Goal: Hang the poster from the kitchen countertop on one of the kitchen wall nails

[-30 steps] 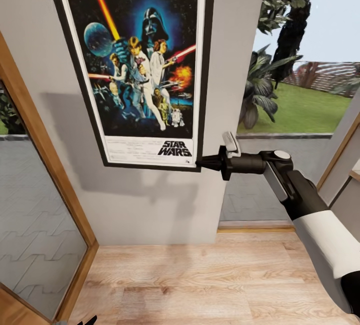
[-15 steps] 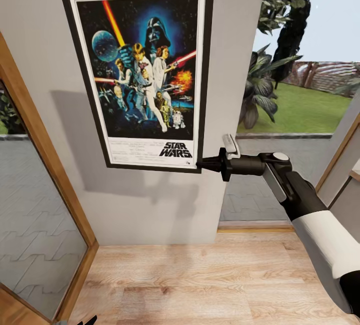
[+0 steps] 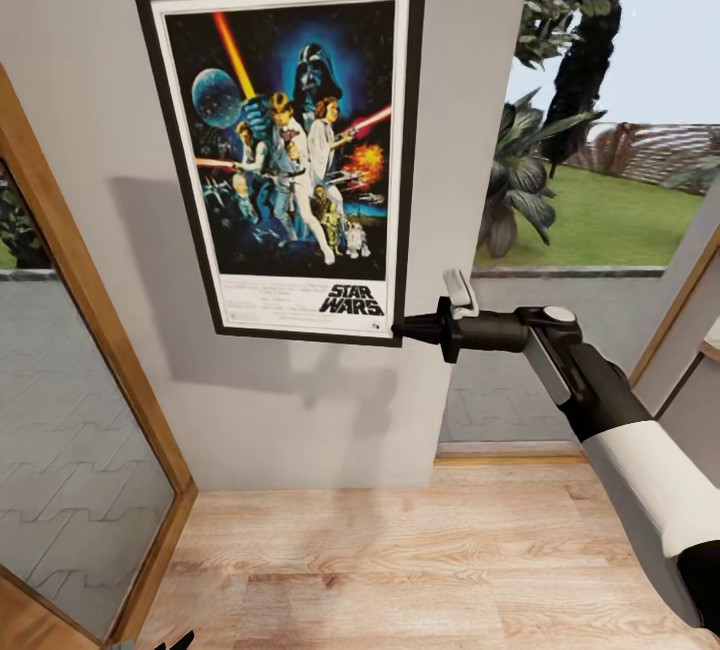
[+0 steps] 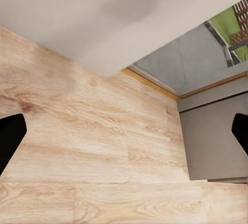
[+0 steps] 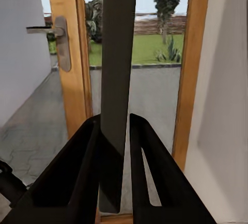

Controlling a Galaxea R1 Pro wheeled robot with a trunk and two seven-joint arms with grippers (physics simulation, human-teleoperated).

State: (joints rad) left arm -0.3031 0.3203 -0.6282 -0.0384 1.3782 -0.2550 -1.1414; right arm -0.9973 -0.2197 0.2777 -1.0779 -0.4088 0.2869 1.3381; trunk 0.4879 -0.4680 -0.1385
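Note:
The poster [image 3: 290,155], black-framed with a white border and the STAR WARS logo at its foot, is held in front of the grey wall [image 3: 80,60], clear of it, slightly tilted. My right gripper [image 3: 402,329] is shut on its lower right corner. In the right wrist view, the frame's dark edge [image 5: 119,53] runs between the two black fingers [image 5: 85,157]. My left gripper [image 4: 124,131] hangs low over the wooden floor [image 4: 93,131], fingers wide apart and holding nothing; its tip peeks in at the head view's bottom edge [image 3: 172,642]. The kitchen countertop is out of view. A wall nail is hidden or out of view.
A wood-framed glass door [image 3: 70,410] stands at the left of the wall. On the right, a window opening [image 3: 600,210] looks onto grass and plants. Light wooden floor [image 3: 420,570] lies below. The right wrist view shows a door handle [image 5: 59,40] and wooden frames.
The poster has swung towards upright about its held corner, and its top edge has come down into the picture. My right gripper has stayed at about the same height. The left arm has not moved.

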